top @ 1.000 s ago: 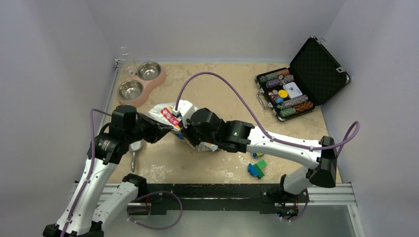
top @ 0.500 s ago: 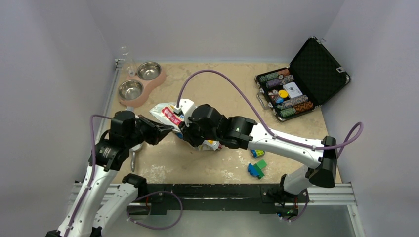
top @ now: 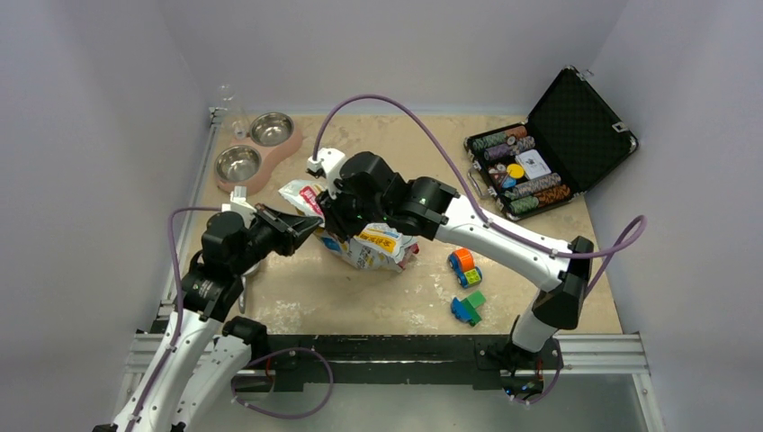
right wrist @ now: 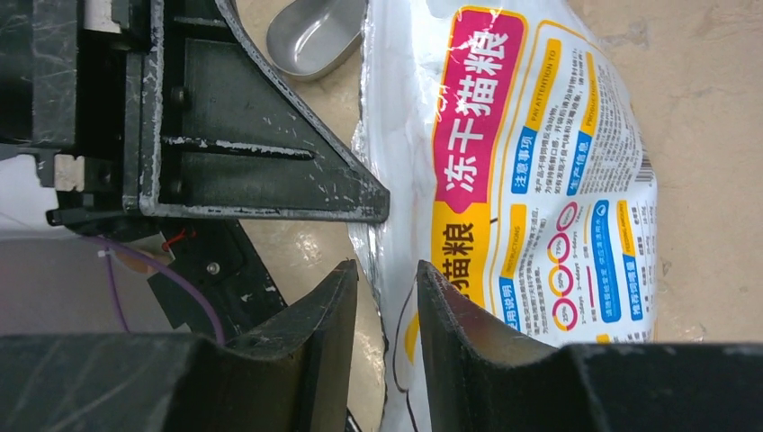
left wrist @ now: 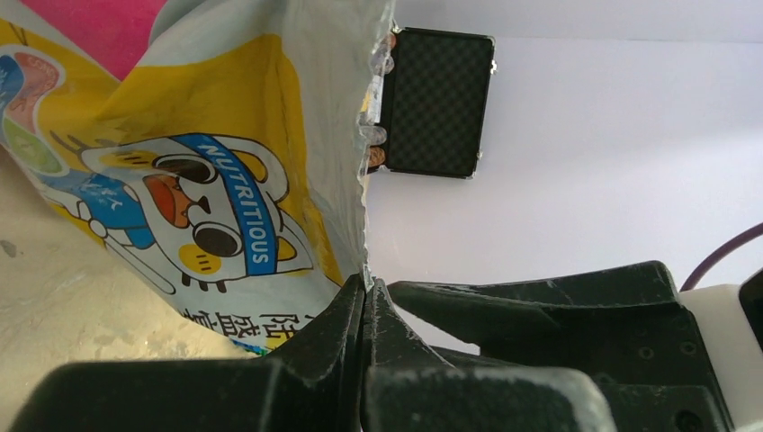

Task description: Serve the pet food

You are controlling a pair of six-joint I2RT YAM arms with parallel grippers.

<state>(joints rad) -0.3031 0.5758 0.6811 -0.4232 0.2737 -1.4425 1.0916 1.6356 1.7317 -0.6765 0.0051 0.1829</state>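
- At the near side of the table (top: 378,306), to your right of centre, green and blue toy blocks (top: 467,308) lie together. 1 orange-topped block (top: 462,265) sits just beyond them.
- Your left gripper (left wrist: 364,292) reaches in from the left. Its 2 fingers are pressed together on the torn silver edge of the pet food bag (top: 378,245).
- The pet food bag stands crumpled near the middle of the table, between your 2 arms. Its cartoon cat side faces the left wrist camera. The pellets themselves are hidden inside.
- Your right gripper (right wrist: 385,288) comes down on the bag from above and behind. Its fingers stand narrowly apart with the bag's white edge in the gap. They do not pinch it.
- The tip of the left gripper meets that same bag edge just ahead of your right fingers.
- A metal scoop (right wrist: 310,40) lies on the table under your left arm, partly hidden.
- Farther back on the left, a pink double bowl (top: 255,149) holds 2 steel dishes.
- At the far right, a black case (top: 580,126) stands open, with rows of poker chips (top: 531,189) in its tray.
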